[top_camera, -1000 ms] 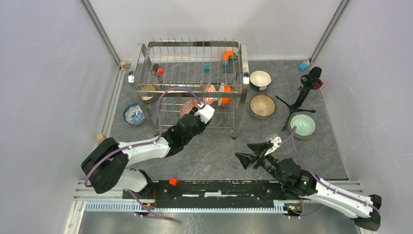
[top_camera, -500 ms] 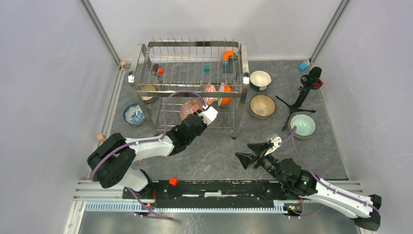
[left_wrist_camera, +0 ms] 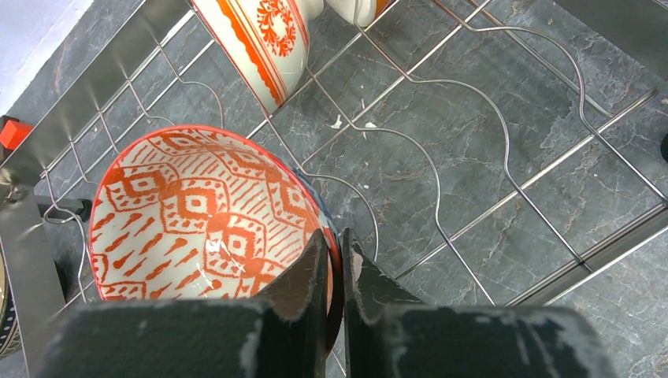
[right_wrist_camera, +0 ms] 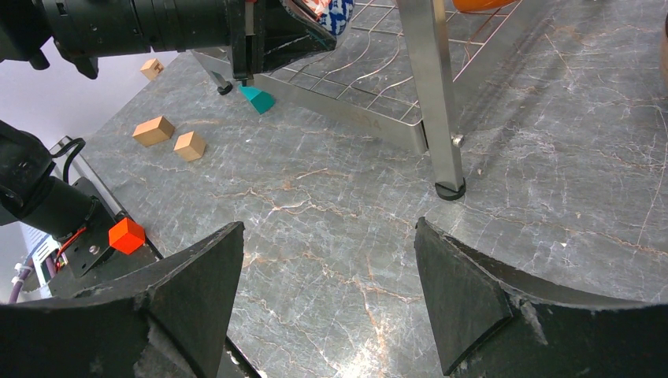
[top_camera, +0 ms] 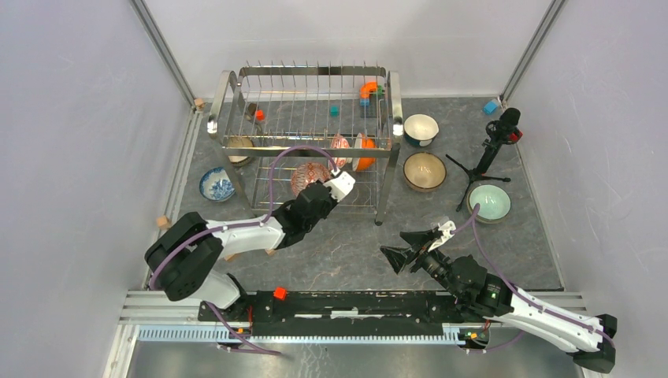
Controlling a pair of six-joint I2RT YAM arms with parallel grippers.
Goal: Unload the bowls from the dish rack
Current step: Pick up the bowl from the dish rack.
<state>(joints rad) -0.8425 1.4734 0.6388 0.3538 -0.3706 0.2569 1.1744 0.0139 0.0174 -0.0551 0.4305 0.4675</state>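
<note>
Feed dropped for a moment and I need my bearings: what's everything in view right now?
dish rack: one, chrome, far centre of table.
bowls in rack: three; red-patterned bowl, orange-striped bowl, orange bowl.
bowls on table: five; blue-patterned bowl left of rack; dark patterned bowl beside rack's left end; teal-and-white bowl, brown bowl, pale green bowl right.
blocks: several, mixed colours, on table.
tripod: one, black, right.
left pincer: shut on red-patterned bowl's rim.
right pincer: open, low over table.
</note>
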